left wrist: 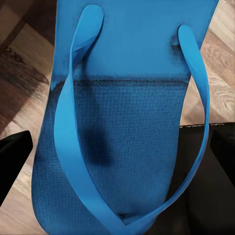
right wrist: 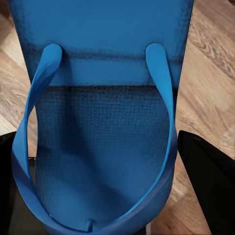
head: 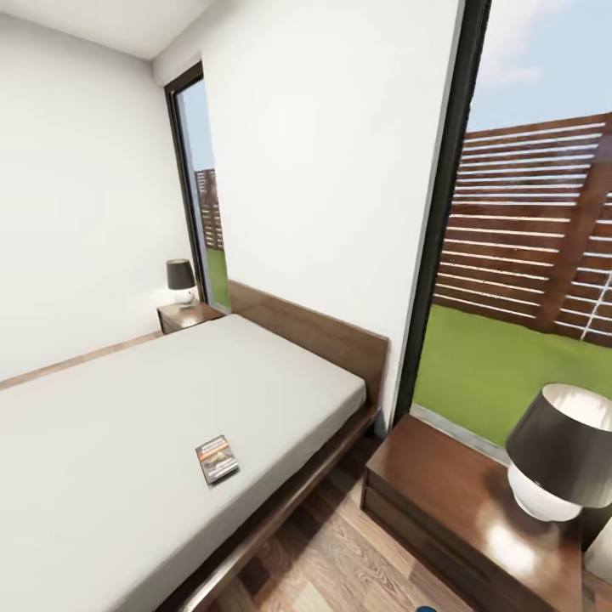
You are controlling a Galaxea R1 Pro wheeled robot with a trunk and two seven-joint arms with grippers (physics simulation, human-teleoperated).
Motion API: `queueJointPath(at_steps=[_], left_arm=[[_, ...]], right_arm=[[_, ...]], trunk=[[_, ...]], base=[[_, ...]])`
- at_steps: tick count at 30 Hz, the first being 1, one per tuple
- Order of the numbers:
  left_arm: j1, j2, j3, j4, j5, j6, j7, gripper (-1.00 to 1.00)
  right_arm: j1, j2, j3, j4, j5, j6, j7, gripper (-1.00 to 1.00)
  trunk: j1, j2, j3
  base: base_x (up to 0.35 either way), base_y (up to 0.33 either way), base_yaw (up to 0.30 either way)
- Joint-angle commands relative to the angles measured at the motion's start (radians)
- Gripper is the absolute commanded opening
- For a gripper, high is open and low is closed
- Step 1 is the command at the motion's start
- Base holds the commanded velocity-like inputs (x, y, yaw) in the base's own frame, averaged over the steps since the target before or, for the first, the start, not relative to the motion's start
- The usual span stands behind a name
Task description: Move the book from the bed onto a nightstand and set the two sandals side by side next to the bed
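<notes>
Looking from the head view, the book lay flat on the bed, on the pale mattress near the edge facing the robot, well apart from the headboard. 2 nightstands showed: the near nightstand just beside the bed by the window, carrying a lamp, and the far nightstand in the corner with a second lamp. A blue sliver sat at the head view's lower edge, probably a sandal, too small to confirm.

The left wrist view had 1 sandal close up, strap side toward the camera, over the wood floor. The left gripper showed dark finger shapes on both sides of the sole; cannot tell if they pinched it or stood spread. The right wrist view had the other sandal the same way, with the right gripper fingers flanking it; contact also unclear.

Step in hand, by my judgement: handling the 2 sandals, book untouched. To do it well, lower both soles flat to the floor next to the bed frame, toes pointing the same way, long edges parallel and near each other, then release without dragging. Keep them out of the base's path to the near nightstand.
</notes>
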Motion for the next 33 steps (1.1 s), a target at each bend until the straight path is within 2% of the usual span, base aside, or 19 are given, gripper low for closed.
queueJointPath(at_steps=[1,33], left_arm=[[-0.001,0.0,-0.008,0.002,0.009,-0.003,0.0,-1.0],[-0.001,0.0,-0.009,0.003,0.009,-0.006,0.0,-1.0]], right_arm=[[0.0,0.001,-0.007,-0.002,0.003,0.006,0.007,-1.0],[0.0,0.001,-0.007,-0.001,0.003,0.006,0.006,-1.0]], trunk=[[0.001,-0.001,0.0],[0.001,-0.001,0.0]], base=[[0.089,-0.14,0.278],[0.008,-0.019,0.278]])
